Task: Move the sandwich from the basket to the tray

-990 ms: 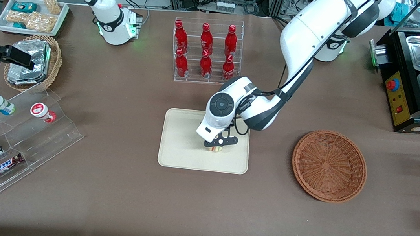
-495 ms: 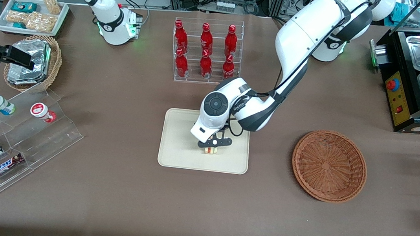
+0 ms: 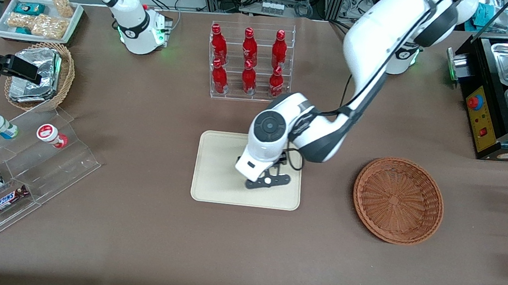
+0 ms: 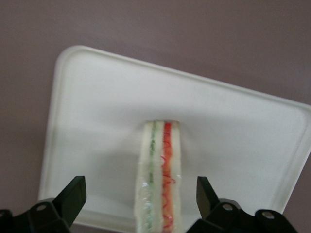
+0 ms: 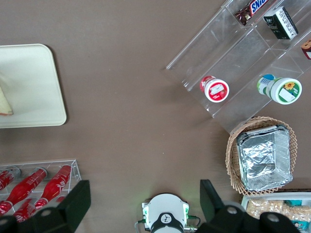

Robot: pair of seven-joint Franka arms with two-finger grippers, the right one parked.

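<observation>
One sandwich (image 4: pixel 159 179) stands on edge on the tray (image 4: pixel 87 121), well away from the basket (image 3: pixel 398 200), while the gripper (image 4: pixel 141 204) hangs above it, fingers spread wide and holding nothing, apparently because delivery is done.

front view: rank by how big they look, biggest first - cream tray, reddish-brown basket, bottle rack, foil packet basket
1. Cream tray, with the open gripper above it.
2. Reddish-brown basket; its area looks close to the tray's, so this order is unsure.
3. Bottle rack.
4. Foil packet basket.
</observation>
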